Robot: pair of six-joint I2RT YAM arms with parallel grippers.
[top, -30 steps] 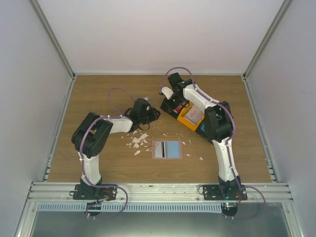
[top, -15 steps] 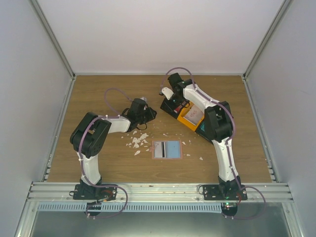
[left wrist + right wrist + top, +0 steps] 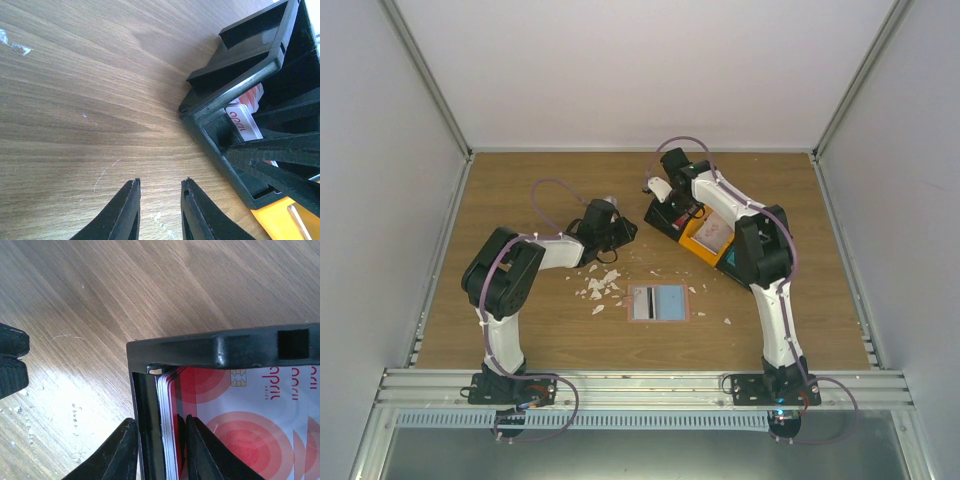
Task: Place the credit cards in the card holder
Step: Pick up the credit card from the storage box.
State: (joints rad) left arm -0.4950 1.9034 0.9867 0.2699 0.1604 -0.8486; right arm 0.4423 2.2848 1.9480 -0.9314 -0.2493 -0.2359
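Note:
The card holder [image 3: 658, 302] lies open on the table, salmon rim and pale blue inside. Red-and-white credit cards [image 3: 250, 405] stand stacked in the black bin [image 3: 220, 350] [image 3: 663, 214]. My right gripper [image 3: 160, 419] [image 3: 672, 203] reaches into that bin's corner. One finger is outside the bin wall, the other presses on the card stack, and the jaws are still closing on wall and cards together. My left gripper [image 3: 160, 185] [image 3: 626, 232] hovers low over bare wood beside the black bin [image 3: 235, 75], open, with nothing between its fingers. A card [image 3: 245, 117] shows inside the bin.
An orange bin [image 3: 710, 235] with a whitish card and a teal card [image 3: 729, 260] sit right of the black bin. White scraps [image 3: 600, 285] litter the wood left of the holder. The left gripper's fingers [image 3: 10, 365] show in the right wrist view.
The right gripper's jaws have closed in on the bin wall and card stack. The left gripper drew back slightly to the left, away from the black bin.

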